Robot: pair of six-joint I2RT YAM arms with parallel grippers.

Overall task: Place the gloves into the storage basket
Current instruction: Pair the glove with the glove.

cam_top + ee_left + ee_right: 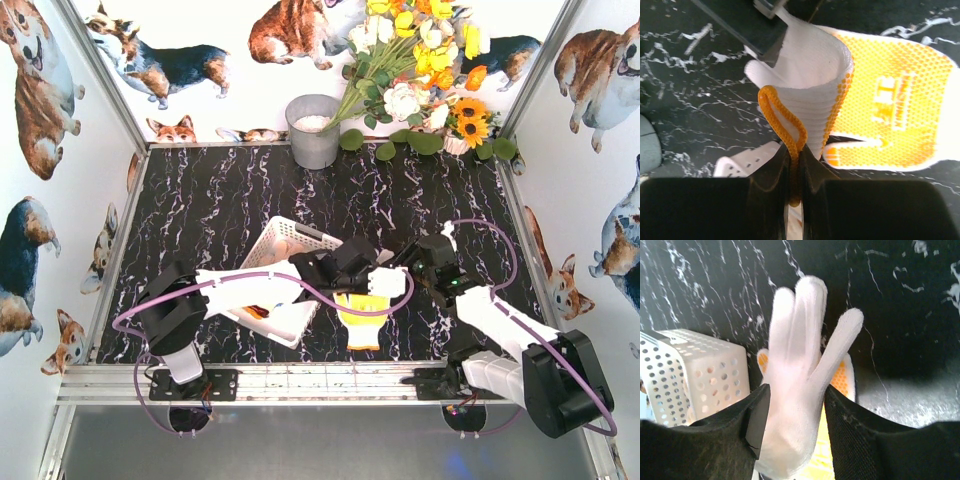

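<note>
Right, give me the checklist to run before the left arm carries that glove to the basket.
1. Grip: left gripper shut on the orange cuff of the white glove: ok.
2. Other arm clear: right gripper has its jaws apart, but the glove lies between them: not ok.
3. Second glove free: yellow-dotted glove lies on the table under the lifted one, contact unclear: cannot tell.
4. Target ready: storage basket upright, open side up: ok.
5. Room inside: left arm covers part of the basket in the top view: cannot tell.

knit cloth gloves (810, 75), perforated plastic basket (695, 375) — matt
</note>
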